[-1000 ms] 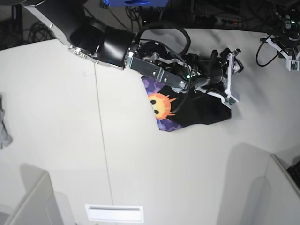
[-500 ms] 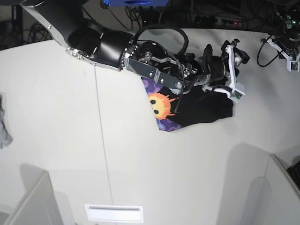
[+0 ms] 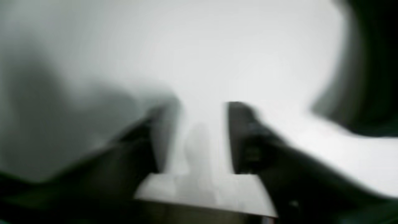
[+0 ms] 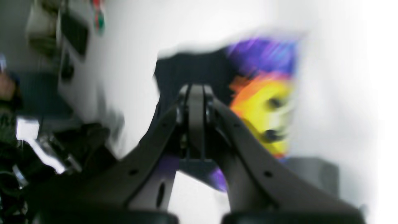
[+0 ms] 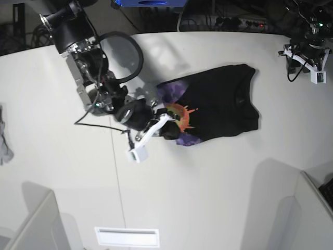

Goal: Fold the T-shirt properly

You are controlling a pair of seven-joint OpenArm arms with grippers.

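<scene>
The black T-shirt (image 5: pixel 221 101) lies folded on the white table (image 5: pixel 208 177), its orange-yellow sun face print on purple (image 5: pixel 179 117) at its left end. My right gripper (image 5: pixel 165 127) is at the shirt's left edge, over the print. In the blurred right wrist view its jaws (image 4: pixel 196 93) are pressed together with nothing seen between them, and the T-shirt (image 4: pixel 186 71) lies beyond. My left gripper (image 5: pixel 307 57) hangs over the table's far right corner, away from the shirt. In the blurred left wrist view it (image 3: pixel 202 137) is open over bare table.
A small grey cloth (image 5: pixel 4 140) lies at the table's left edge. White bin walls stand at the bottom left (image 5: pixel 36 224) and bottom right (image 5: pixel 312 208). A white slot (image 5: pixel 126 237) sits at the front edge. Cables and gear lie beyond the far edge.
My right arm has swung back left off the shirt, from its right end to its left edge. The shirt's middle and right end now show. The left gripper has barely moved.
</scene>
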